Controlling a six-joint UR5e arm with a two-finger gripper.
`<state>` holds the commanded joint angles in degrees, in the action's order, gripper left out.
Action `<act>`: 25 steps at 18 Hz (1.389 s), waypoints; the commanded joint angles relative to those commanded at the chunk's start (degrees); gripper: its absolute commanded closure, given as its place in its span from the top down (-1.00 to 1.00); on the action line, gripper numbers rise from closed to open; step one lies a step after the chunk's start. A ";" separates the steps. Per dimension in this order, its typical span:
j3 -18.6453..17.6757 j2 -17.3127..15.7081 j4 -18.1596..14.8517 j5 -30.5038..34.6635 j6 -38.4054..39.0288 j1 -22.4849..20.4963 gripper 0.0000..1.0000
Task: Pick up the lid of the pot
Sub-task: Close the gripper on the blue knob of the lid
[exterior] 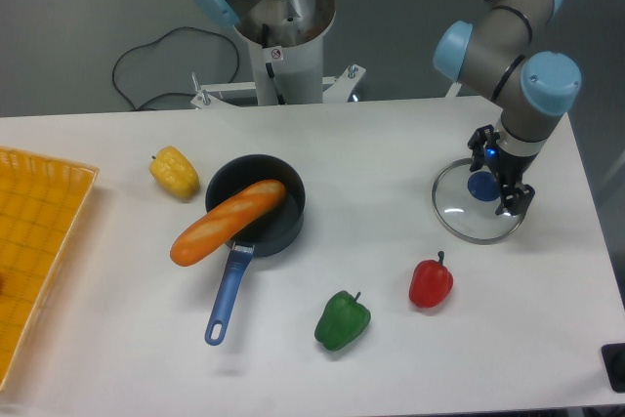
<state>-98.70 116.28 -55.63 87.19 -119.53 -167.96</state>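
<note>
Grey floor and a loop of black cable (146, 65) sit behind a white tabletop (391, 358), with the arm (527, 95) reaching down on its right side. The pot lid (457, 207), clear glass with a blue knob (479, 186), lies flat near the right edge, about midway between the far and near edges. The jaws hang right over it, low, on the side of the knob facing the right edge. From where I stand I cannot tell whether they are parted or closed, or whether they touch the knob at all.

Well apart, toward the middle, a dark pot (278, 212) with a blue handle (225, 300) holds a bread loaf (228, 221) that sticks out over its rim. A yellow pepper (174, 172) sits beside it, a green pepper (343, 320) and a red pepper (431, 282) lie nearer the front edge, and a yellow basket (39, 261) fills the left edge.

My worry is the offset. If the jaws close off-centre they may catch only the knob's side, and the lid could tilt, slip and clatter back down. Pressing on smooth glass might also shove it toward the right edge.
</note>
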 joint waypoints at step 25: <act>-0.70 0.18 0.09 2.73 0.88 0.53 0.63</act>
<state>-99.40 116.46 -55.55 89.91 -118.65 -167.43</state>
